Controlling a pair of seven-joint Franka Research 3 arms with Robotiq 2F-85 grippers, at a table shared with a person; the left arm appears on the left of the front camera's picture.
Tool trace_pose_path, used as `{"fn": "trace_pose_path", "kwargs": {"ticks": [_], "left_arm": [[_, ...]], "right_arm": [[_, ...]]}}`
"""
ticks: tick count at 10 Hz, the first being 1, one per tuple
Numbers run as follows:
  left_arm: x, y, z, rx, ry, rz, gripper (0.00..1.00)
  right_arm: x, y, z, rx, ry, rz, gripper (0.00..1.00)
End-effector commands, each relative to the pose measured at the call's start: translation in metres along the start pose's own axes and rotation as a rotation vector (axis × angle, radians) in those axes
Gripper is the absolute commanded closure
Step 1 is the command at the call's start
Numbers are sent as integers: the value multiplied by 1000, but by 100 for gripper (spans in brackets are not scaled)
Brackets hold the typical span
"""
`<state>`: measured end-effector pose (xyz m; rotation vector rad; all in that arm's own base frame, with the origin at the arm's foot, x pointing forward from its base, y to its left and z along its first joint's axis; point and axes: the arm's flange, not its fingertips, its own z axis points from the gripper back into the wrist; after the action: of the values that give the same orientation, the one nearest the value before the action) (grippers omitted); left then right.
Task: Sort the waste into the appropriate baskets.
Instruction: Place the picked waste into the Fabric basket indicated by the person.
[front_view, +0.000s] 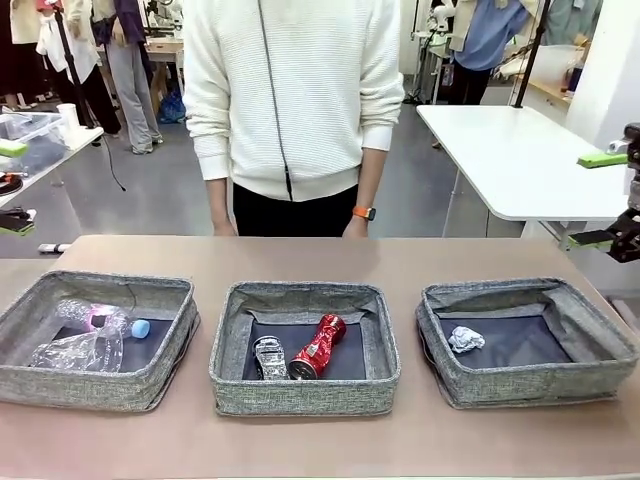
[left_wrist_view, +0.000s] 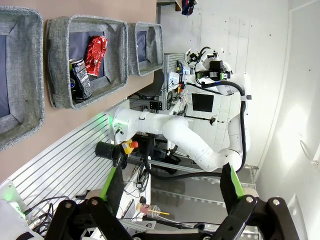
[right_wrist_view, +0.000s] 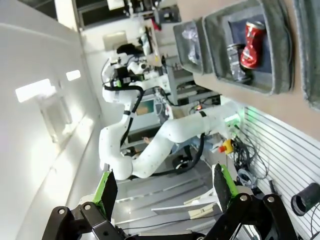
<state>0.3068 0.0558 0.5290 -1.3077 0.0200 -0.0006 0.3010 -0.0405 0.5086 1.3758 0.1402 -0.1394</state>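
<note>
Along the brown table, three shallow rectangular bins of grey woven fabric are set in a row. At the far left edge of the front view, the green pads of the left gripper are seen raised beside the table, spread wide with nothing between them. In the left bin are lodged a clear plastic bottle with a blue cap and a clear crumpled plastic container, touching each other. In the middle bin a crushed black-silver can is laid just beside a red soda can. In the right bin a white paper ball is found alone. Behind the table a person in a white sweater is stood, hands lowered. At the far right, the right gripper is held off the table's edge, jaws wide and empty.
</note>
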Motion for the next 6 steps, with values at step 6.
{"fn": "trace_pose_path", "kwargs": {"ticks": [6], "left_arm": [[-1, -5, -1, -14, 1, 8, 0]], "right_arm": [[2, 2, 2, 27, 5, 24, 0]]}}
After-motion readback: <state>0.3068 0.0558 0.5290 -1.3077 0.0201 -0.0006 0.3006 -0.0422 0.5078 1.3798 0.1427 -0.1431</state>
